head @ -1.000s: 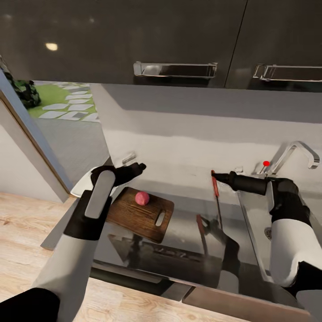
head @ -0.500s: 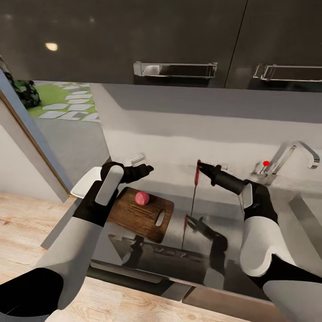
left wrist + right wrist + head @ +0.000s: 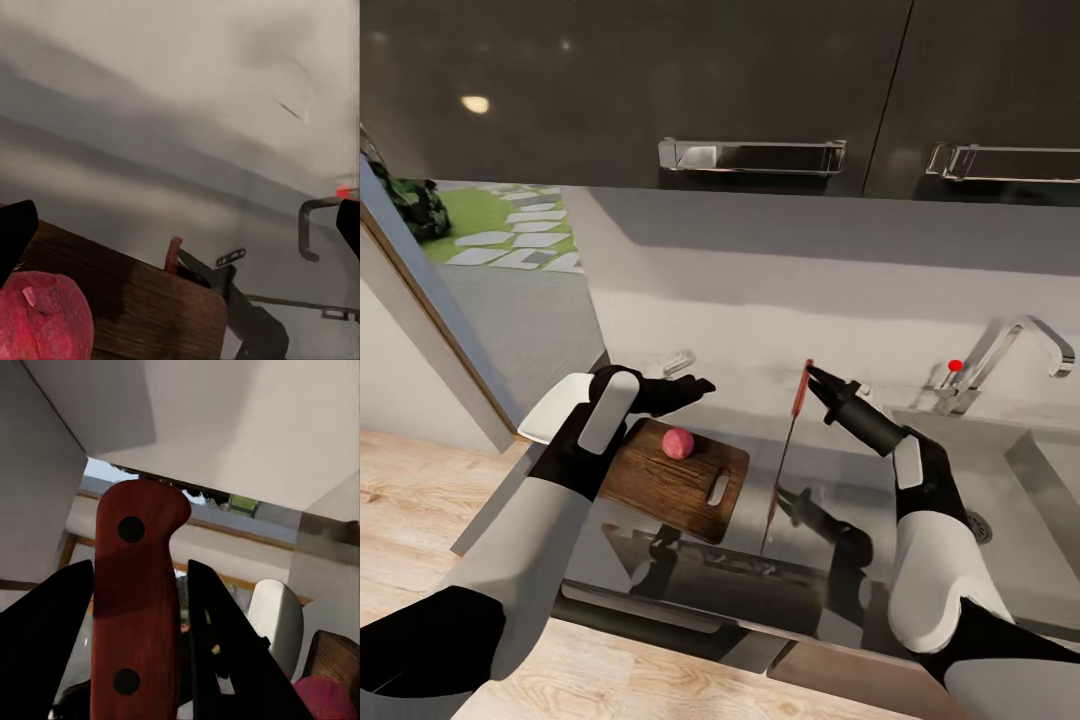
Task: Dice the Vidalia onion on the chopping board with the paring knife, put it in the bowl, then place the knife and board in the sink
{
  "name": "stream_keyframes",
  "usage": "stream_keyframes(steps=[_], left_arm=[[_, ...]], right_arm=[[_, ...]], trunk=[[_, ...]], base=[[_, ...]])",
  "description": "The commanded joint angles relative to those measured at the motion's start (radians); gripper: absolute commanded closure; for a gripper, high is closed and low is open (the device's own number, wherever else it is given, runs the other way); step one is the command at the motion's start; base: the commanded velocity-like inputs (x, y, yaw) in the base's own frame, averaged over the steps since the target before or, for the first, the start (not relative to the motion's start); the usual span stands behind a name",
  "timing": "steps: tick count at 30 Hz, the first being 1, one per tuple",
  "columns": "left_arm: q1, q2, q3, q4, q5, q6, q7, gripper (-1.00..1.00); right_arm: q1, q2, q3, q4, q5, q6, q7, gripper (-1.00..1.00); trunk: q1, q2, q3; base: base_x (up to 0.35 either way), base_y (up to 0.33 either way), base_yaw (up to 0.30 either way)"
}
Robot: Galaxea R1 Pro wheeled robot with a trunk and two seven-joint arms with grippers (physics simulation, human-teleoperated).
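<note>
Right end effector (image 3: 812,371) gripping paring knife (image 3: 788,447) (blade down), right of onion (image 3: 677,442) on chopping board (image 3: 660,481).

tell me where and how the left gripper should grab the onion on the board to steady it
Grip the Vidalia onion across its rounded middle, coming down from above with the left gripper, which hovers open just behind it. It is a small round lump sitting free on the flat chopping board, so side fingers have room. That probably leaves the top clear for the paring knife.

Head view high, looking down over countertop (image 3: 760,520). Wrist views close, facing each other; all share chopping board (image 3: 675,477) and Vidalia onion (image 3: 677,442).
</note>
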Motion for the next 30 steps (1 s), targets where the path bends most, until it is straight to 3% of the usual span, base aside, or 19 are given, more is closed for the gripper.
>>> stream_keyframes(steps=[1, 12, 21, 26, 30], left_arm=[[-0.001, 0.000, -0.002, 0.000, 0.009, 0.002, 0.007, -1.00], [0.004, 0.000, -0.006, 0.050, 0.010, 0.006, -0.003, -1.00], [0.002, 0.000, 0.004, 0.075, 0.013, 0.068, -0.005, -1.00], [0.000, 0.000, 0.003, 0.091, 0.053, 0.099, -0.005, -1.00], [-0.001, 0.000, 0.003, 0.093, 0.065, 0.120, -0.005, -1.00]], right_arm=[[0.001, 0.001, -0.004, 0.000, -0.013, 0.003, 0.003, 1.00], [0.004, -0.008, -0.007, 0.001, -0.044, 0.004, 0.002, 1.00], [0.004, -0.009, -0.007, 0.001, -0.045, 0.005, 0.002, 1.00], [0.004, -0.009, -0.007, 0.001, -0.044, 0.005, 0.002, 1.00], [0.004, -0.008, -0.007, 0.001, -0.044, 0.005, 0.002, 1.00]], trunk=[[0.001, -0.002, -0.002], [0.001, -0.002, -0.002], [0.001, -0.002, -0.002], [0.001, -0.002, -0.002], [0.001, -0.002, -0.002]], base=[[0.000, 0.000, 0.000], [0.000, 0.000, 0.000], [0.000, 0.000, 0.000], [0.000, 0.000, 0.000], [0.000, 0.000, 0.000]])
